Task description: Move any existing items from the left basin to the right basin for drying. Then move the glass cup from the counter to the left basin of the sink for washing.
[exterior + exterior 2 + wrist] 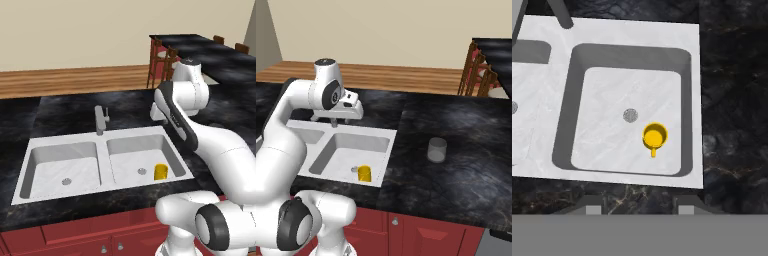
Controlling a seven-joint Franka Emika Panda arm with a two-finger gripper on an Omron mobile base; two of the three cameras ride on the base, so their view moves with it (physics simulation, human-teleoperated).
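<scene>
The pale double sink (102, 145) is set in the black counter (466, 120). Its left basin (50, 170) holds nothing. An opaque yellow cup (160, 171) stands in the right basin (127, 162), near the front right corner; the hand view looks down into this cup (655, 136) beside the drain. The see-through glass cup (437, 149) stands upright on the counter, right of the sink. My gripper (639, 206) hovers high over the right basin (612, 95), open, with nothing between its fingertips (594, 207).
A short grey faucet (101, 120) rises at the sink's back centre, left of my hand. A separate black bar top (200, 47) with wooden stools (476, 70) lies at the far right. Red cabinet fronts (426, 235) run below the counter.
</scene>
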